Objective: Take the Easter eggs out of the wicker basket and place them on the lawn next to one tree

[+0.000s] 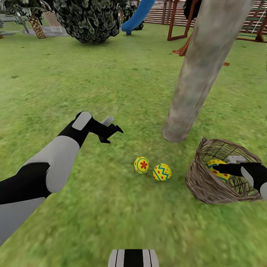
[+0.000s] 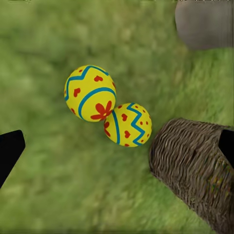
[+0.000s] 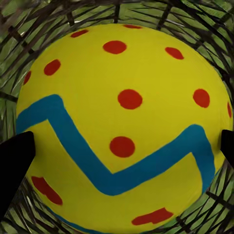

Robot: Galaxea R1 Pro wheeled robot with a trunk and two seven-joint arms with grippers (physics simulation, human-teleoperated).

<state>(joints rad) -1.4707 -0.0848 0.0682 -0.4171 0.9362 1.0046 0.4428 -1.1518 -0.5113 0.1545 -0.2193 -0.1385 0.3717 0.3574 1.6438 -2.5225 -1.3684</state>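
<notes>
Easter eggs are split between two places: two lie on the lawn (image 1: pixel 92 207), the flower-painted egg (image 1: pixel 141 164) and the zigzag egg (image 1: pixel 162 172) touching or nearly so, close to the foot of the thick mottled tree (image 1: pixel 200 74), which suits the task's demand that all end up beside one trunk. The third egg (image 1: pixel 217 168) sits inside the wicker basket (image 1: pixel 207 189), which stands just beside the pair and near the same trunk.

The right gripper (image 1: pixel 222 169) reaches down into the basket; in the right wrist view its dark fingertips (image 3: pixel 14 165) flank the egg (image 3: pixel 122 126) at both sides, spread about as wide as the egg, and whether they already press on it I cannot tell. The basket's open weave surrounds the egg closely, so the rim and walls are what the arm must clear when lifting.

The left gripper (image 1: pixel 111 129) hovers above the grass with its jaws apart and empty, well away from the basket. A blue slide (image 1: pixel 137 16) and a dark bush (image 1: pixel 89 18) stand far behind.
</notes>
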